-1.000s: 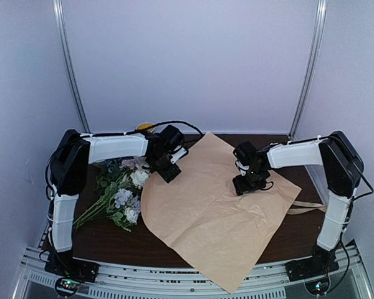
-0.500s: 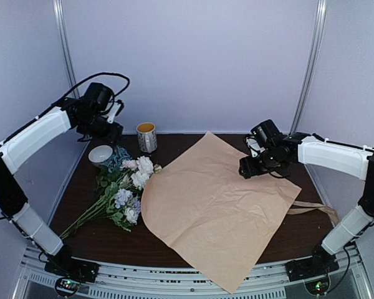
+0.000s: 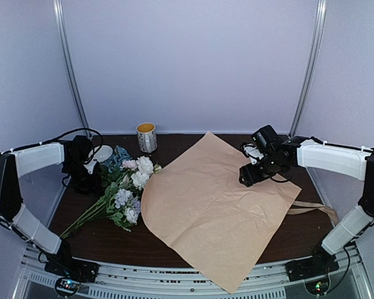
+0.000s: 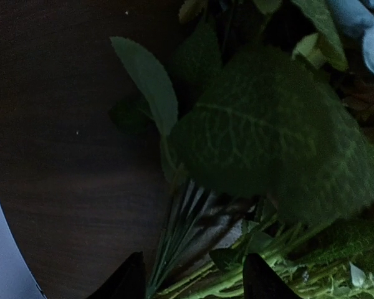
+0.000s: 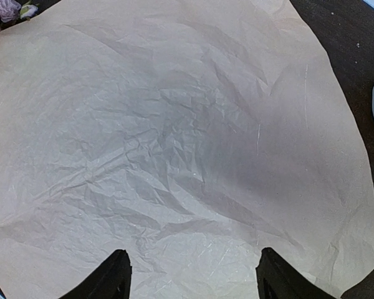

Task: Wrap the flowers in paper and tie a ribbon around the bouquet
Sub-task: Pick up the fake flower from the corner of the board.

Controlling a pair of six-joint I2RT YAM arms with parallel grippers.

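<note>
Two arms rise from the near edge of the dark wooden table (image 3: 112, 240), one on each side, and both reach out over it. Closest to me, one corner of the paper (image 3: 218, 212) hangs off the front edge. The rest of the sheet lies flat and creased across the middle of the table, tan face up, with its far corner pointing at the back wall.

Left of the sheet lie the flowers (image 3: 128, 187), with thin green stems slanting toward the near left and white, pink and lavender blooms fanned toward the back, just beside the paper's left edge. On the right, a short length of the ribbon (image 3: 315, 207) pokes out from under the paper's right edge and lies flat on the wood.

Farther in, the left gripper (image 3: 88, 184) points down at the leafy left side of the bunch. Its wrist camera shows the two fingertips parted, with stems and broad leaves in the gap between them; I cannot tell whether they touch anything. Across the table, the right gripper (image 3: 245, 177) hangs over the paper's far right part with its jaws spread wide and nothing in them.

Behind the left wrist sits a white bowl (image 3: 103, 151), partly hidden, and at the back stands a mug (image 3: 146, 137) near the wall.
</note>
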